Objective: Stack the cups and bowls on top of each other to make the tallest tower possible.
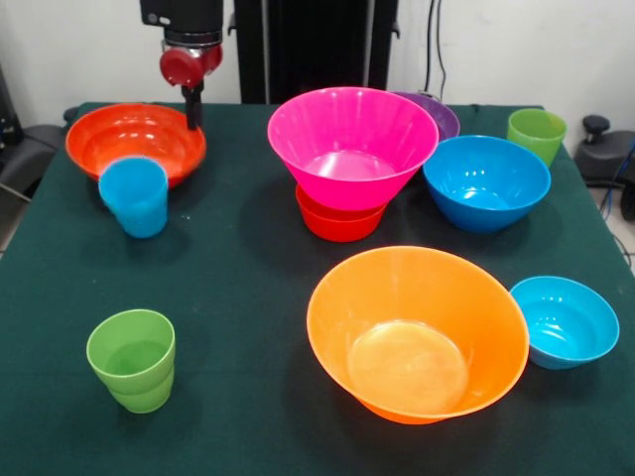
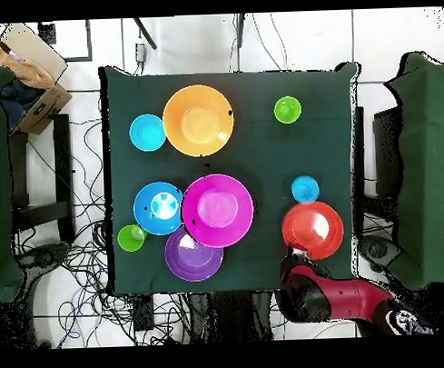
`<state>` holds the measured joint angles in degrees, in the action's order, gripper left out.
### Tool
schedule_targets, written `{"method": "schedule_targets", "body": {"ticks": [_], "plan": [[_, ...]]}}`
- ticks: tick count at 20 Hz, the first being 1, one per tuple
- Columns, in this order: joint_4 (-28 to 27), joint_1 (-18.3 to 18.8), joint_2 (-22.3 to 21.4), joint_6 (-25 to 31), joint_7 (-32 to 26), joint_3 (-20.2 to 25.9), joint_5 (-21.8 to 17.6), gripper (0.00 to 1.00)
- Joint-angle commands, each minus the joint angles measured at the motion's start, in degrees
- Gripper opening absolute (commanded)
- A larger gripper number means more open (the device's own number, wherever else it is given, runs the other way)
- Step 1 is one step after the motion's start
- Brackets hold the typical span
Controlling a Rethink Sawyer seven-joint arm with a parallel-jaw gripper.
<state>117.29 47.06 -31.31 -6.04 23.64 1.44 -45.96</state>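
1. The tool [image 1: 191, 107] hangs over the far rim of the glossy medium red-orange bowl [image 1: 134, 139]; its fingers are closed.
2. The flared pink bowl [image 1: 351, 144] sits on the small red-orange bowl [image 1: 337, 223], mid-desk [image 1: 238, 297].
3. The tapered sky-blue cup [image 1: 135, 195] touches the medium bowl's near rim.

Front and overhead views, shared table [image 1: 248, 297]

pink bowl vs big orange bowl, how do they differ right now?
The pink bowl sits on top of a small red-orange bowl; the orange bowl rests straight on the table. The pink bowl stands mid-table beside the purple bowl and blue bowl; the orange bowl is nearer the front camera, by the small blue bowl. Both are large, glossy, upright and empty.
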Motion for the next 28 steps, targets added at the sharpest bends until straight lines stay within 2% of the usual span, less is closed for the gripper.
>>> {"method": "schedule_targets", "body": {"ticks": [1, 9, 13, 16, 19, 21, 24, 28], "plan": [[-4.5, -2.3, 2.6, 0.9, 12.2, 3.8, 0.1, 0.0], [-4.7, -0.3, 1.9, 2.2, 10.7, 5.8, -1.1, 0.0], [-4.0, 2.5, 1.1, 3.8, 9.4, 8.4, -2.0, 0.0], [-4.6, 0.9, 1.4, 2.5, 10.0, 7.0, -1.8, 0.0], [-4.4, 2.3, 0.5, 3.5, 9.1, 8.4, -2.1, 0.0], [-2.6, 5.1, -2.1, 6.8, 7.7, 11.9, -1.5, 0.0], [0.9, 7.4, -9.3, 13.8, 4.8, 16.4, 2.3, 0.0], [3.2, 6.3, -17.5, 21.3, 2.8, 19.2, 7.6, 0.0]]}}
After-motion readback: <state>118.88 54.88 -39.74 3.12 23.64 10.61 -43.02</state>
